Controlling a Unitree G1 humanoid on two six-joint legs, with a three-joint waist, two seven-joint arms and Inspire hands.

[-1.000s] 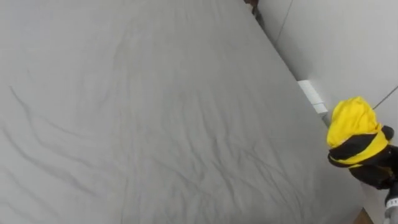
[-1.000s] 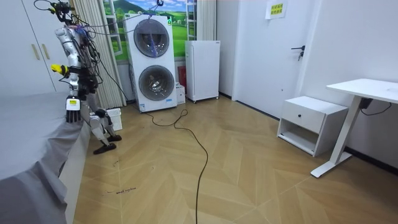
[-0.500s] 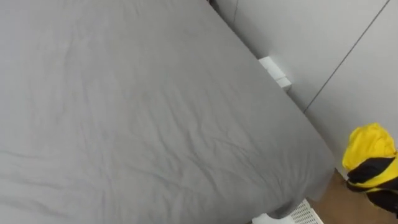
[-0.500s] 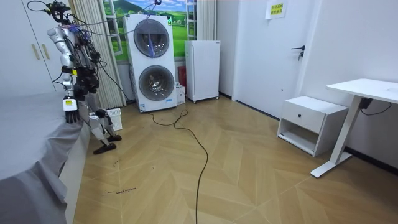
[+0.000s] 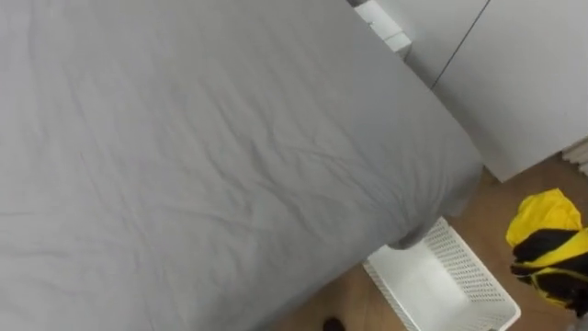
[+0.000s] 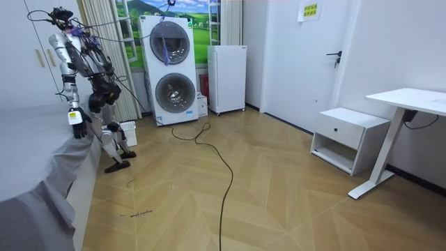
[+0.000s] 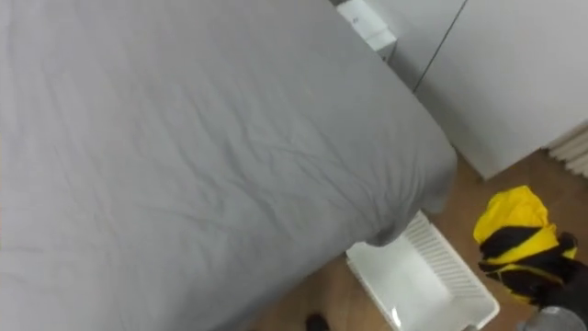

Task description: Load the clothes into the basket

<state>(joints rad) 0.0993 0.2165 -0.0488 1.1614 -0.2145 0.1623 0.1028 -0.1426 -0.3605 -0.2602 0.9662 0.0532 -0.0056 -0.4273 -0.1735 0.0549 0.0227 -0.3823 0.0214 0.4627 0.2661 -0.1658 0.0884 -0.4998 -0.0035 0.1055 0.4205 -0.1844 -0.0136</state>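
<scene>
While the yellow-and-black garment [image 5: 544, 241] is held aloft, the white basket [image 5: 457, 260] shows nothing inside.
Garment at 4 o'clock in the head view, basket at 5 o'clock beside the bed [image 5: 202, 156] corner. Right hand hidden under the garment; it grips the garment. Left hand [image 6: 77, 124] hangs idle, open. Remaining: lower, release.

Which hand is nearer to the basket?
Right. The right hand holds the garment just right of the basket; the left hand hangs beside the bed, farther away.
</scene>
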